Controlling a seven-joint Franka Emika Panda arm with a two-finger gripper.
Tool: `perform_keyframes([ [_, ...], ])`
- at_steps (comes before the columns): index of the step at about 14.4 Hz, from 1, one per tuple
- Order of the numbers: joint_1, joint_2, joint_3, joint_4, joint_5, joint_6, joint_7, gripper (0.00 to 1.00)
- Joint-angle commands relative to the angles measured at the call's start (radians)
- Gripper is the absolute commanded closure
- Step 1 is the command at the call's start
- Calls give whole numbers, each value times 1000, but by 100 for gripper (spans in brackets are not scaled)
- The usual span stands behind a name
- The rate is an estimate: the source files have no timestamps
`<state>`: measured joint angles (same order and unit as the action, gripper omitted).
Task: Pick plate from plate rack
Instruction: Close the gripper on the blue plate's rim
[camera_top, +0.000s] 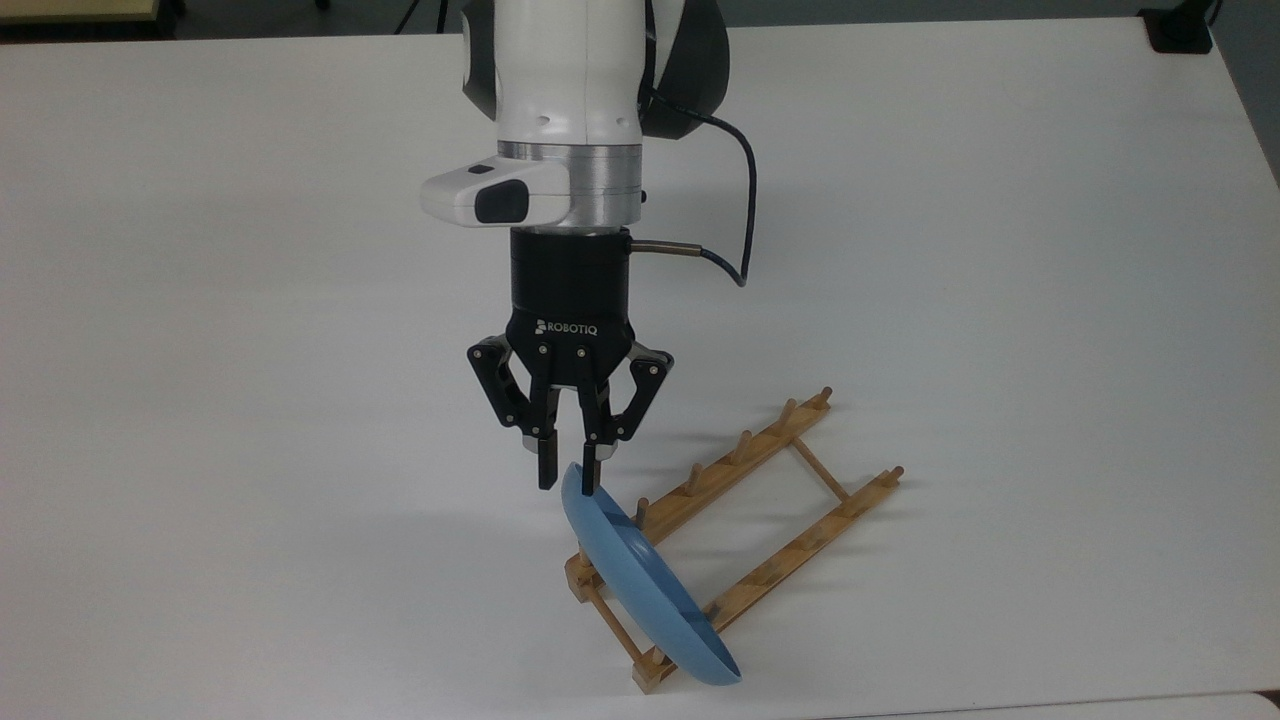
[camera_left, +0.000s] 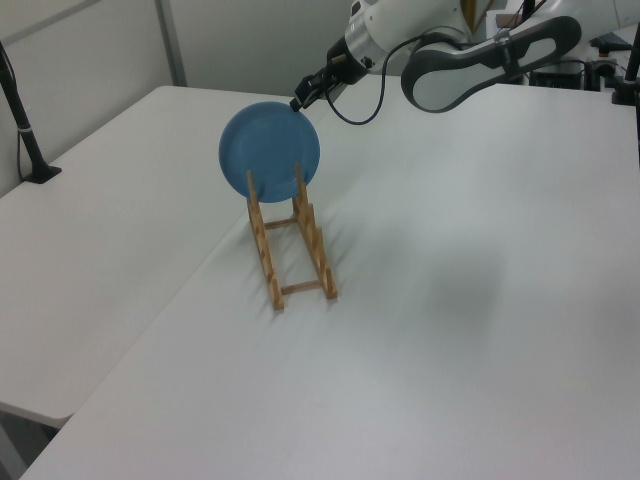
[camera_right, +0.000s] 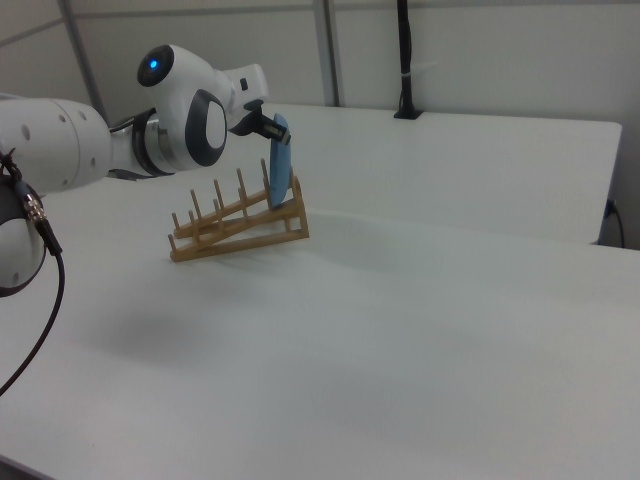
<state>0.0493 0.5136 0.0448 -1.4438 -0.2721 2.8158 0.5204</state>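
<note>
The blue plate (camera_top: 640, 575) stands on edge in the end slot of the wooden plate rack (camera_top: 760, 520) on the white desk (camera_top: 1000, 250). The gripper (camera_top: 568, 478) is closing its fingers (camera_top: 546, 465) on the plate's top rim.

Arm (camera_top: 570, 70) cropped at top edge

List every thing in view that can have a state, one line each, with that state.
plate: standing on edge in the end slot of the rack, top rim between the fingers.
plate rack: flat on the table, other slots bare.
gripper: partly open, closing on the plate's top rim, pointing down.
table: white, bearing the rack.
</note>
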Motion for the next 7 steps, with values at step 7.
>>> perform_keyframes([
  [7,23,42,-14,6,-245,7,32,76],
])
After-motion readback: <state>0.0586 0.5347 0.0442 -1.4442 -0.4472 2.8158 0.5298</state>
